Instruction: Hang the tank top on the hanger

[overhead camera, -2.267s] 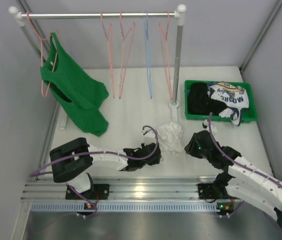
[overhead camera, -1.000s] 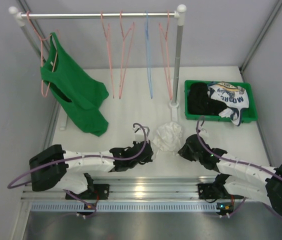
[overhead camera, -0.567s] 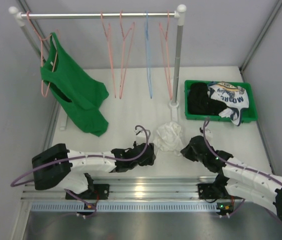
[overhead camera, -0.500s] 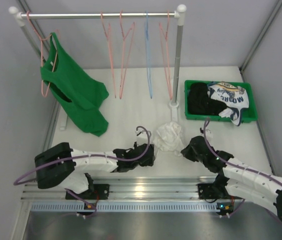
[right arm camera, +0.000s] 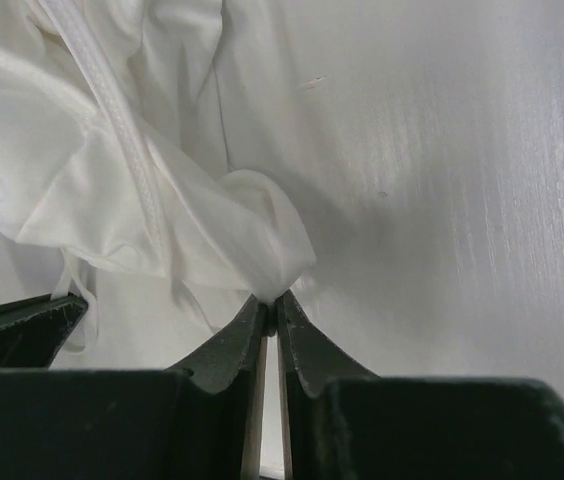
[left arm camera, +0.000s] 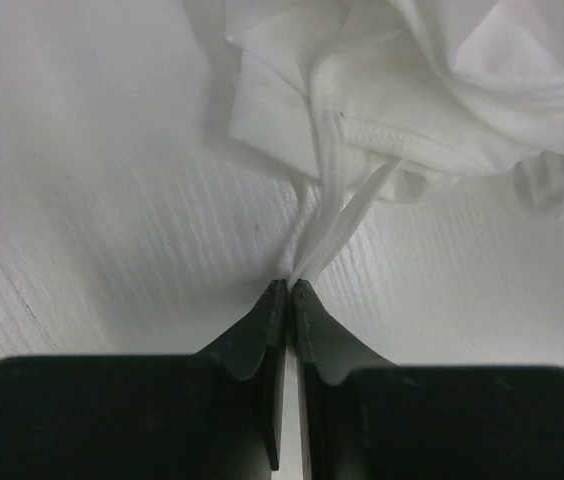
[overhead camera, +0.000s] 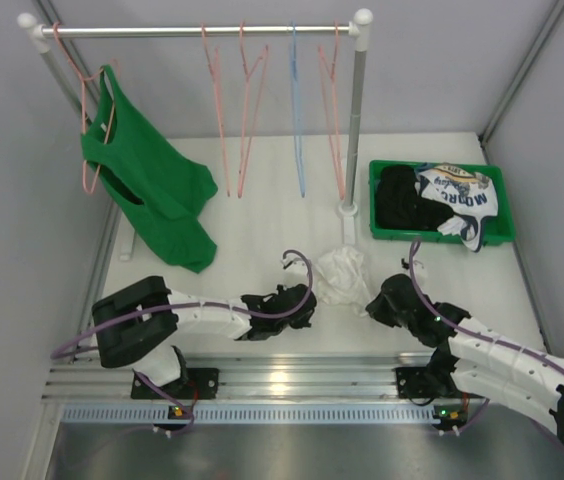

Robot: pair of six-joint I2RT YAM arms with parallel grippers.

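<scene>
The white tank top (overhead camera: 340,272) lies crumpled on the table between my two arms. In the left wrist view my left gripper (left arm camera: 290,285) is shut on two narrow straps of the tank top (left arm camera: 442,90). In the right wrist view my right gripper (right arm camera: 270,298) is shut on a fold of the tank top (right arm camera: 92,190). From above, the left gripper (overhead camera: 312,294) sits at the cloth's left edge and the right gripper (overhead camera: 370,298) at its right edge. A bare pink hanger (overhead camera: 224,110) hangs on the rail at the back, among others like it.
A green tank top (overhead camera: 152,190) hangs on a pink hanger at the rail's left end. A blue hanger (overhead camera: 297,110) hangs near the white rack post (overhead camera: 354,130). A green bin (overhead camera: 440,238) at the right holds black and printed white garments.
My left gripper closed on the tank top's straps. The right gripper has closed on the fabric, and the cloth has shifted slightly.
</scene>
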